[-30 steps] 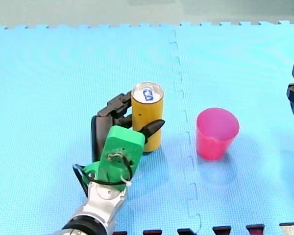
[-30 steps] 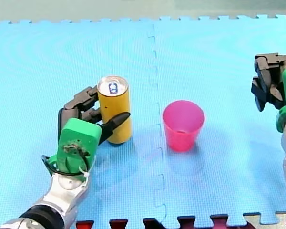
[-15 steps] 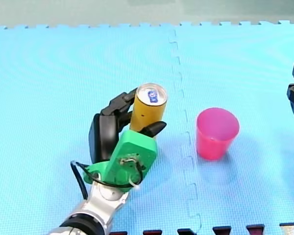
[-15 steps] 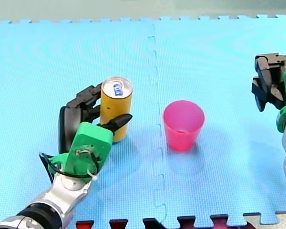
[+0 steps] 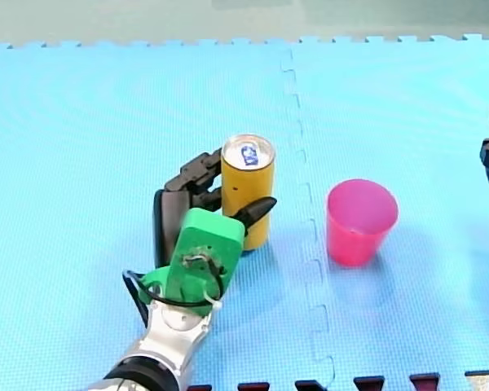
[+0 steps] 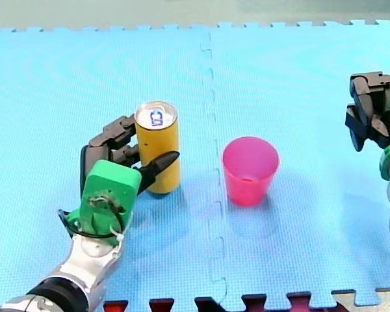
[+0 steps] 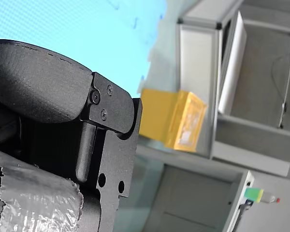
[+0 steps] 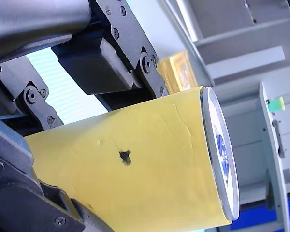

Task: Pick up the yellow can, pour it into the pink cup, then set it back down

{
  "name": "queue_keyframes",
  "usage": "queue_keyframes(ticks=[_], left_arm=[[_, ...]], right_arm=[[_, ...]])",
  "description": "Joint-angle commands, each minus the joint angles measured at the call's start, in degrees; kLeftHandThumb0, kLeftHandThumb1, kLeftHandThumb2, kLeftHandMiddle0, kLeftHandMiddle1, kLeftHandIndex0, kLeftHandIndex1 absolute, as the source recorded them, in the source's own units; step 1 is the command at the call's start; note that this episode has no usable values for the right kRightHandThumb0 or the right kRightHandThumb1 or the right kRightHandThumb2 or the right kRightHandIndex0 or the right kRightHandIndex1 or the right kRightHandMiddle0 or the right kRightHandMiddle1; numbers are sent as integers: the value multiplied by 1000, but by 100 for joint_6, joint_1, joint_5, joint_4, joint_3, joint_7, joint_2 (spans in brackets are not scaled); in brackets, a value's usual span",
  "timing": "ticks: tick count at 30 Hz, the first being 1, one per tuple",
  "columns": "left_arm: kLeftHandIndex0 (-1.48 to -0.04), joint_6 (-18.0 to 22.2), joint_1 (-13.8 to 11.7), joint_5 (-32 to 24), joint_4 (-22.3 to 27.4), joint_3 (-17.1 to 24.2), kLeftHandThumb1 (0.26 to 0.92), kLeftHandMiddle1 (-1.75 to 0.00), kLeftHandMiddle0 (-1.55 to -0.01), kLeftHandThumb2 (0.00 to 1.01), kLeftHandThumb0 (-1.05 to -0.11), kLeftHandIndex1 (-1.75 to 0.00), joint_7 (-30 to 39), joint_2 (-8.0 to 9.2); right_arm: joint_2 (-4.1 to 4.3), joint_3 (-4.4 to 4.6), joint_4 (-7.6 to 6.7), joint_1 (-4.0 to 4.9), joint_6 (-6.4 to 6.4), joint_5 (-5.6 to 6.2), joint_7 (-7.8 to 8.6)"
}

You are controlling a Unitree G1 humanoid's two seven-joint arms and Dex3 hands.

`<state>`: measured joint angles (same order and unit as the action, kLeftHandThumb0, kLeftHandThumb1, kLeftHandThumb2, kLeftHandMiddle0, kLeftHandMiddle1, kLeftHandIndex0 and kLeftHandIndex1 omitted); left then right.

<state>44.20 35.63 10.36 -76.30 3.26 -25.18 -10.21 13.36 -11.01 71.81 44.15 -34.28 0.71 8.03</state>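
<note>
gripping smooth yellow can (image 5: 246,195) | left hand (image 5: 179,212) fingers wrapped | right hand (image 6: 370,112) far right

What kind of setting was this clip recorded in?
Probably a robotics lab: a blue foam puzzle mat serves as work surface, grey metal cabinets stand beyond it, the left robot hand grips a yellow can beside a pink cup, and the right robot hand hangs at its right side.
</note>
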Motion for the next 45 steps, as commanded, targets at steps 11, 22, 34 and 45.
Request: queue_keyframes(ticks=[11, 22, 34, 45], left_arm=[[-1171, 88, -10, -141, 21, 186, 816, -2, -1260, 1, -378, 0, 268, -38], [-1174, -24, -14, 358, 9, -124, 817, 0, -1259, 0, -381, -1, -401, 63], [-970, -3, -18, 1016, -6, -644, 783, 0, -1072, 0, -649, 0, -1221, 232], [-566, 220, -2, 852, -39, -561, 776, 0, -680, 6, -860, 1, -1102, 169]], right_arm=[[55, 10, 1, 2, 19, -8, -37], [58, 43, 5, 7, 39, -31, -49], [53, 57, 2, -1, 39, -64, -107], [90, 27, 6, 0, 39, -49, -81]])
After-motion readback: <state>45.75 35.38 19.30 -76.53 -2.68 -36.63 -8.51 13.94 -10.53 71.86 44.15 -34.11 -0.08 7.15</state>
